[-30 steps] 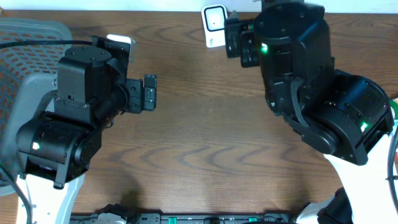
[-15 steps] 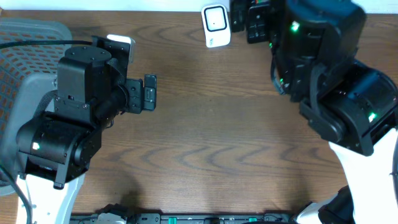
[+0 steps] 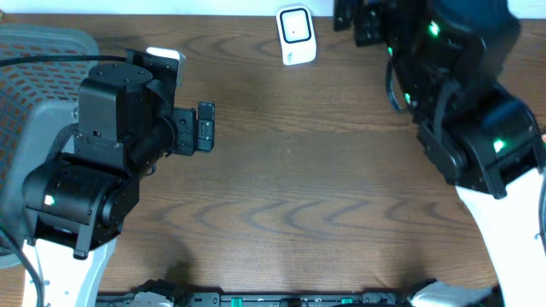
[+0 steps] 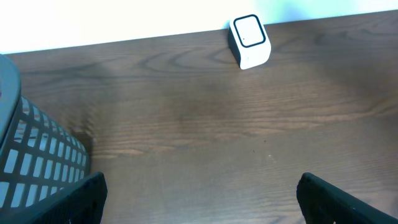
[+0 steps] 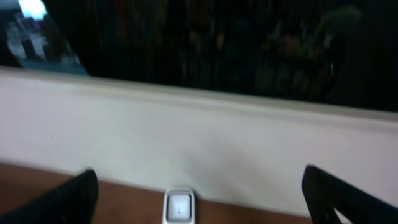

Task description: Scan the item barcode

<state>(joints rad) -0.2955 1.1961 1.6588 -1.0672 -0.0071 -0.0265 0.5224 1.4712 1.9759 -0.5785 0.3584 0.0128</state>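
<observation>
- Left gripper (image 4: 200, 202): fingers spread wide, nothing between them. It is held high over the table (image 3: 281, 188), beside the basket (image 3: 26, 68).
- Right gripper (image 5: 202, 198): fingers likewise spread wide, nothing held. It is raised at the far edge and aimed at the wall past the scanner (image 3: 296, 34).
- No item with a barcode can be picked out in any view, and none is gripped. The step in hand is judged to be fetching one.
- To be done well: the item should be gripped by its edges so the barcode is left uncovered. It should then be turned to face the scanner's window and held steady close to it.
- Scanner: a small white block with rounded corners and a dark-outlined square window on its upper face. It is stood at the table's far edge by the wall, well apart from the basket and the left gripper.
</observation>
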